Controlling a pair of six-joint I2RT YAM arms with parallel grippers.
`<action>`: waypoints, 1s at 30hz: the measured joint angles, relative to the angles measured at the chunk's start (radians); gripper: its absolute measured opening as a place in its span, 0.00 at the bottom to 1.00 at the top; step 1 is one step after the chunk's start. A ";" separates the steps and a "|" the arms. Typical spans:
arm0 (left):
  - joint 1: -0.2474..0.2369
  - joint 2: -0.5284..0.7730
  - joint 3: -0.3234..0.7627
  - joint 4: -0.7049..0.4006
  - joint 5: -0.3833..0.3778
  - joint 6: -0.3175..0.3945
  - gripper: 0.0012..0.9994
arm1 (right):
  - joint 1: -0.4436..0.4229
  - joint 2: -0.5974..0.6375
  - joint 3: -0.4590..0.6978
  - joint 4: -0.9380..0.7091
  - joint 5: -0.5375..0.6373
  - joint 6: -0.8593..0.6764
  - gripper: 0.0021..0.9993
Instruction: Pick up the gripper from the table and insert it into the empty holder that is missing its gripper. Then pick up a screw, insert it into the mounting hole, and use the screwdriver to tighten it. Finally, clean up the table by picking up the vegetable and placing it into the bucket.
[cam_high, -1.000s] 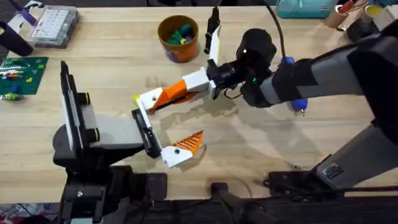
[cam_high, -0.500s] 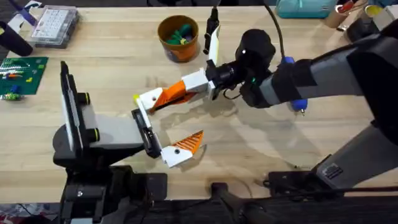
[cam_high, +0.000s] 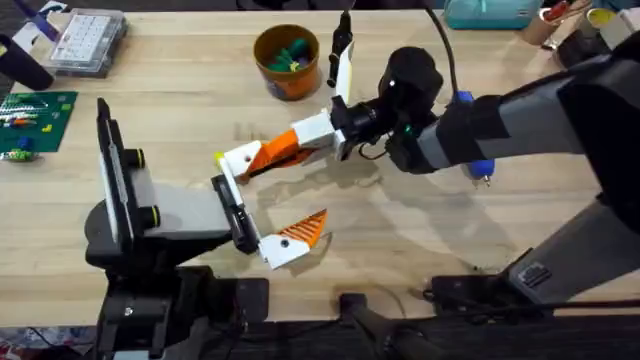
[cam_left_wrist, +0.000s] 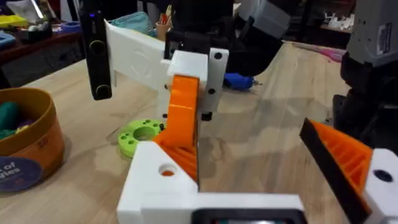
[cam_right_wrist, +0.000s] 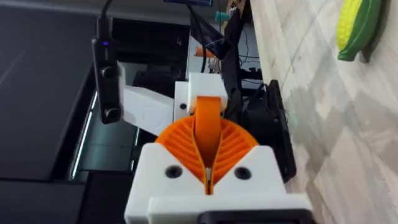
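While my right gripper (cam_high: 312, 135) reaches in from the bucket (cam_high: 290, 85) side of the holder (cam_high: 238, 160), its jaws are clamped narrow on the finger (cam_high: 272, 150), ribbed pads pressed against its flanks. The finger's pointed end lies toward me and its butt end meets the holder; whether it is fully seated I cannot tell. I judge it light, stiff printed plastic. The ribs give good bite, but the taper could let it squirt out or twist if I squeeze near the point. The thick middle is the place to hold, with the push kept straight along the holder's slot. The twin finger (cam_high: 305, 228) sits on the rail (cam_high: 232, 205) on the far side of the holder from the bucket. The vegetable (cam_left_wrist: 142, 134) lies on the bench (cam_high: 180, 110) just beside the holder, with the bucket farther off.
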 joint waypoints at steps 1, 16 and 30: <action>0.000 0.000 0.000 0.000 0.000 0.000 0.99 | 0.000 0.000 0.000 0.000 0.000 0.000 0.02; -0.002 0.000 0.000 0.000 0.006 0.001 0.99 | 0.000 0.001 0.000 -0.006 0.022 0.007 0.44; -0.002 0.000 0.000 0.000 0.009 0.001 0.99 | 0.000 0.001 0.000 -0.007 0.048 0.007 1.00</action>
